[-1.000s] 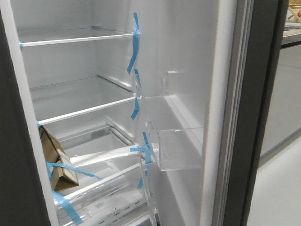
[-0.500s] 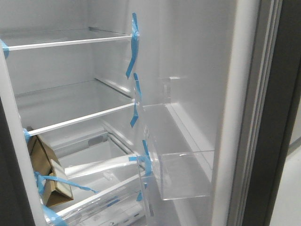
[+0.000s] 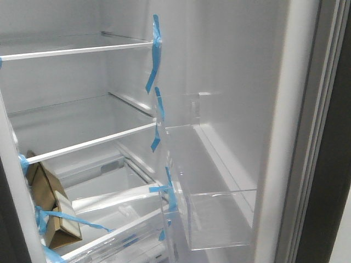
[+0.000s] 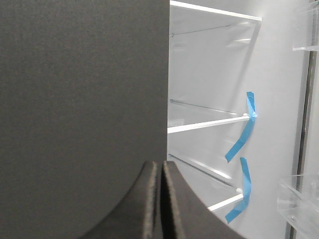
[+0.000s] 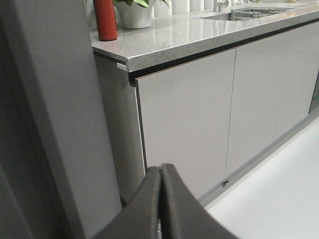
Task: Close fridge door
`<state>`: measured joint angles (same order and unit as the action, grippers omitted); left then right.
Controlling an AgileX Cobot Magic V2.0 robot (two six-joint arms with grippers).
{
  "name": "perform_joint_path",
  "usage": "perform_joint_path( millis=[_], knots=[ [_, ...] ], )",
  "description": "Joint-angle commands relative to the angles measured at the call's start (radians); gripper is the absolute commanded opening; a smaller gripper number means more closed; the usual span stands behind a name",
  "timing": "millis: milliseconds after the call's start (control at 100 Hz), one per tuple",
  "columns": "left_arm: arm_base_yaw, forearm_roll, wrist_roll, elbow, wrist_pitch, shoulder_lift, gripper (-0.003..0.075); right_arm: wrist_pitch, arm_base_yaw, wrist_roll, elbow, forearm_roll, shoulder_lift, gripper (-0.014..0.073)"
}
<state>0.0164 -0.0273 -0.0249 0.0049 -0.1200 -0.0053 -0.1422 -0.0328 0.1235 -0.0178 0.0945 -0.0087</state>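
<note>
Door open — closing not yet done

The fridge door [image 3: 230,109] stands wide at right, lining facing the camera; left pincer [image 4: 161,199] and right pincer [image 5: 160,201] both clenched, empty — next, push its outer face.

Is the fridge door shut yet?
No, open: the front view shows the shelves and the fridge door with its clear bin.
</note>
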Motion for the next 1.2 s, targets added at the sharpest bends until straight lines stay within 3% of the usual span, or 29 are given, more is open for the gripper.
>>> perform_joint_path(
  millis=[0, 1190],
  knots=[
    [0.002, -0.003, 0.0, 0.035, -0.073, -0.022, -0.002, 0.08, -0.004, -0.007, -0.018, 0.007, -0.022, -0.0073],
    [0.002, -0.003, 0.0, 0.035, -0.073, -0.022, -0.002, 0.109, -0.004, -0.007, -0.018, 0.009, -0.022, -0.0073]
  ],
)
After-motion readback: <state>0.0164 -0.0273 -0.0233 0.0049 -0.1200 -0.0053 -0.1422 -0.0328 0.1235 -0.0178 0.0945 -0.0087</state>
